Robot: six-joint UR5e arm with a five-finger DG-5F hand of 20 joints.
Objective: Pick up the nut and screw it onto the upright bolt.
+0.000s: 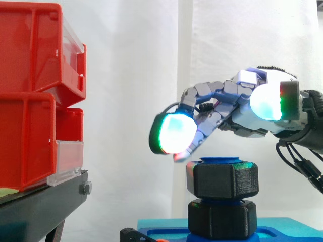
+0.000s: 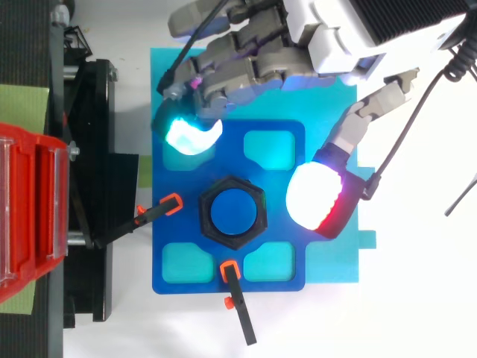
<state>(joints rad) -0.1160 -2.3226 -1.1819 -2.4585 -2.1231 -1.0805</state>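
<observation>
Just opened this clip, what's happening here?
The robot's hand hovers open over the black nut, holding nothing. The nut already sits around the top of the upright blue bolt, above a second black hex piece, on a blue fixture. Red bins stand off to the side.

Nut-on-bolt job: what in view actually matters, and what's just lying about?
Job: robot hand, open above the work; black nut; blue bolt; blue fixture plate.
Lying about: red bins; black stand; orange-tipped clamps.
</observation>
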